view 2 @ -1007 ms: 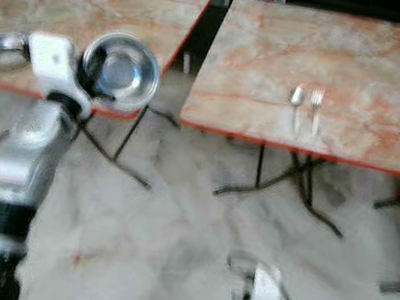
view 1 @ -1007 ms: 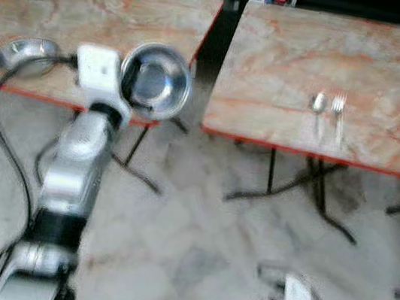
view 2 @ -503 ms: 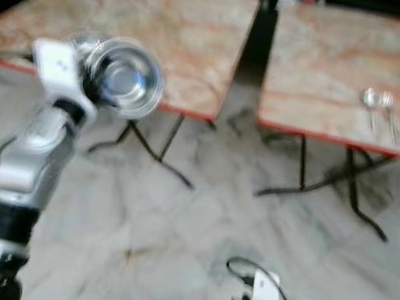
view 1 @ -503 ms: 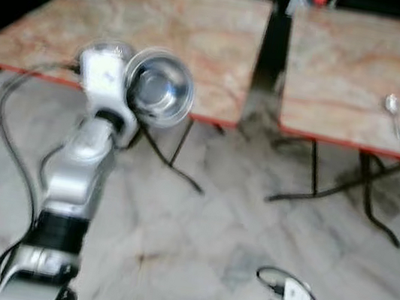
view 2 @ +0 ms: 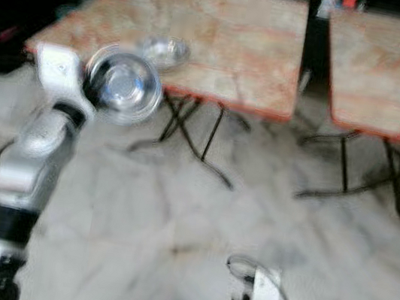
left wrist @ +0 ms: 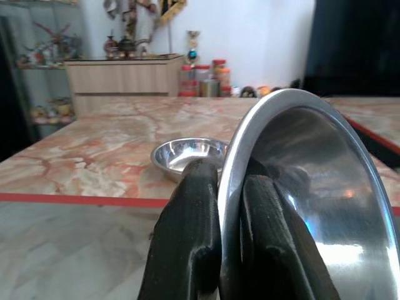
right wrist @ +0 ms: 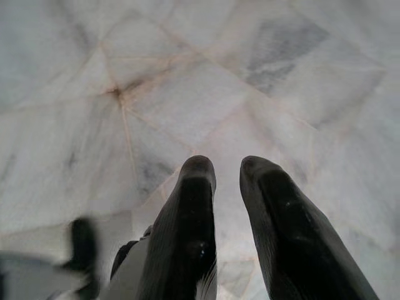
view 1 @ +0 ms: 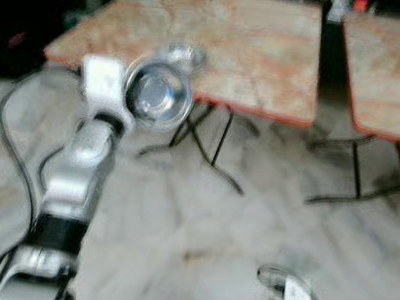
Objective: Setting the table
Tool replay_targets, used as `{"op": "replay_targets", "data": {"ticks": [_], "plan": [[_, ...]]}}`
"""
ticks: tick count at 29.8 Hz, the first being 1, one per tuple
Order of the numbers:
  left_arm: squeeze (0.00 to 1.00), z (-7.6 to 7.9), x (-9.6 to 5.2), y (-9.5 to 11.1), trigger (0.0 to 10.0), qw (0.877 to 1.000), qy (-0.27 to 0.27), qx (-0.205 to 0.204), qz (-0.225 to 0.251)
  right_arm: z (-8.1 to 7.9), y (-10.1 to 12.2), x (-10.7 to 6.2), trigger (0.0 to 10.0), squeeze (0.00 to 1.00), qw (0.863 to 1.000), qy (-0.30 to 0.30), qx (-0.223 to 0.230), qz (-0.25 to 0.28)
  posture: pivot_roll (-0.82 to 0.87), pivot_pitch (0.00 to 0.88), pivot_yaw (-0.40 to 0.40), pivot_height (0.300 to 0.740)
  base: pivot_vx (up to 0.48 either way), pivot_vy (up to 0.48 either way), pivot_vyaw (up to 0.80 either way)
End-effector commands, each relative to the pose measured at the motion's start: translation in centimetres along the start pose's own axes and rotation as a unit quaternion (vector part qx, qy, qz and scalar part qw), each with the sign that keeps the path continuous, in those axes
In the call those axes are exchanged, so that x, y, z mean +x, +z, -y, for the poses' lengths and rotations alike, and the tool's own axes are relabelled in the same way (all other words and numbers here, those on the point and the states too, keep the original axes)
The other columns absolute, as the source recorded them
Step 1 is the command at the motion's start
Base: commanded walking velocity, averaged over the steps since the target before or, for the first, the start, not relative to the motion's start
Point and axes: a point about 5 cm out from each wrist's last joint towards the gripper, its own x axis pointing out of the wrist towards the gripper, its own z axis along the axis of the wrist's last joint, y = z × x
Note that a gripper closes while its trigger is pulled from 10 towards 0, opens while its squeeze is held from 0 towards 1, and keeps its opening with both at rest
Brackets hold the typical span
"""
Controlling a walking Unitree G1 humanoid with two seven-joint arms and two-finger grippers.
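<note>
Hanging idle at lower right, my right gripper [right wrist: 228, 181] is slightly parted over floor. Left gripper [left wrist: 232, 206] pinches a bowl [view 1: 157, 96] by the rim, mid-left. Since a second ago the view swung left: second bowl [view 1: 184, 56] and table [view 1: 262, 46] now lie ahead.

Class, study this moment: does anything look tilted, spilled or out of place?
Only the steel bowl pinched by its rim in the left claw stands out: it is carried on edge, not level. The second bowl sits upright on the marble table. Nothing looks spilled.
</note>
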Motion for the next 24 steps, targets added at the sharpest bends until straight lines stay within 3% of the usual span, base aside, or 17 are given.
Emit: {"op": "replay_targets", "data": {"ticks": [1, 5, 11, 12, 15, 18, 24], "plan": [[0.0, -0.6, 0.0, 0.2, 10.0, 1.0, 0.006, 0.018, 0.001, -0.4, -0.2, 0.0, 10.0, 0.0, 1.0, 0.003, 0.007, -0.003, 0.02, 0.118, -0.004, 0.736, 0.0, 0.322, 0.0], [0.0, -0.6, -0.1, -0.5, 10.0, 1.0, 0.004, 0.009, -0.015, -0.4, -0.2, 0.0, 10.0, 0.0, 1.0, 0.002, 0.006, -0.003, 0.02, 0.12, -0.006, 0.736, 0.0, 0.0, 0.0], [0.0, -1.4, -1.2, -4.2, 10.0, 0.995, 0.021, -0.03, -0.088, -0.4, -0.1, 0.0, 10.0, 0.0, 1.0, 0.001, 0.006, -0.004, 0.03, 0.12, -0.004, 0.736, 0.0, 0.0, 0.0], [0.0, -2.3, -2.5, -6.6, 10.0, 0.991, 0.033, -0.019, -0.127, -0.4, -0.1, 0.0, 10.0, 0.0, 1.0, 0.0, 0.006, -0.004, 0.03, 0.116, -0.004, 0.736, 0.0, 0.0, 0.0], [0.0, -3.5, -4.2, -9.5, 10.0, 0.982, 0.058, -0.011, -0.177, -0.4, -0.1, 0.0, 10.0, 0.0, 1.0, 0.001, 0.006, -0.004, 0.02, 0.117, -0.005, 0.736, 0.0, 0.0, 0.0], [0.0, -4.4, -7.0, -13.2, 10.0, 0.965, 0.073, -0.004, -0.252, -0.4, -0.2, 0.0, 10.0, 0.0, 1.0, 0.001, 0.007, -0.004, 0.02, 0.112, -0.002, 0.736, 0.0, 0.0, 0.0], [0.0, -4.9, -10.5, -16.7, 10.0, 0.94, 0.093, -0.011, -0.329, -0.5, -0.2, 0.0, 10.0, 0.0, 1.0, 0.001, 0.009, -0.003, 0.02, 0.106, 0.0, 0.736, 0.0, 0.0, 0.0]]}}
